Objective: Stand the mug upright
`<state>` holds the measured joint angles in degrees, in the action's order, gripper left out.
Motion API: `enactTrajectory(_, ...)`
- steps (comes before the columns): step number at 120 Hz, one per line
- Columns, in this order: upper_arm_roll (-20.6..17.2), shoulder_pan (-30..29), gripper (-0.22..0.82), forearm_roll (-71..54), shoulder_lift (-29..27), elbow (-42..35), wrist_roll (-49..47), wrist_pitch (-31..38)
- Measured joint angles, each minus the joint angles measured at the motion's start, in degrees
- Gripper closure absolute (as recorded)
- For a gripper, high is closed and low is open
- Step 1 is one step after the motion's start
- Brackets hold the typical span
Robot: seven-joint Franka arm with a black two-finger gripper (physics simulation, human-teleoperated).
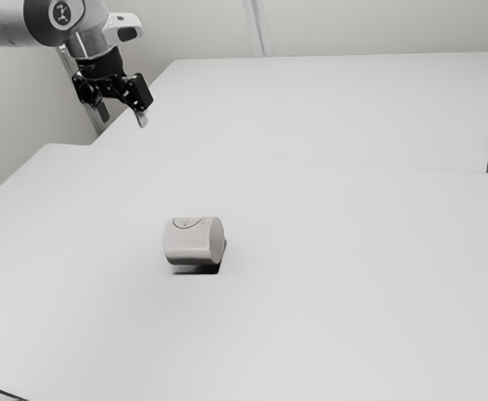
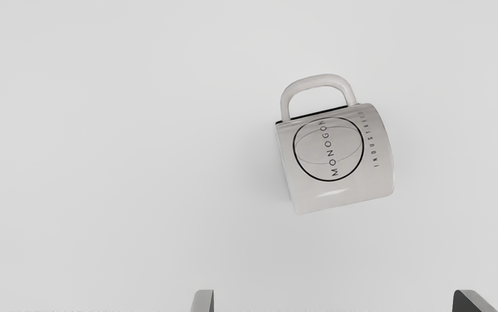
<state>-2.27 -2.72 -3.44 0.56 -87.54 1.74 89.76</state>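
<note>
Mug (image 2: 335, 190) on its side on a bench (image 1: 353, 284), probably stiff, slick, breakable, best gripped across its body; claw (image 1: 123, 118) spread, empty.

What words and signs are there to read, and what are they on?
"MONOGON": on the mug, inside the black circle.
"INDUSTRIES": on the mug too, beside the circle; its last letters are faint and squeezed where the mug curves away.
No words I can read: a round black badge with a pale sign, on the arm.
</note>
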Motion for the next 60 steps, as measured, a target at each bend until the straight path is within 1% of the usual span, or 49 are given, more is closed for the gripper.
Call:
enactTrajectory(32, 0.3, -0.1, 0.0, 0.0, -0.2, -0.7, -0.3, -0.2)
enactTrajectory(52, 0.7, 0.0, 0.0, 1.0, -1.2, -3.9, -0.4, 0.2)
enactTrajectory(60, 2.8, 1.9, 0.0, 3.1, -1.6, -5.8, -0.5, 0.7)
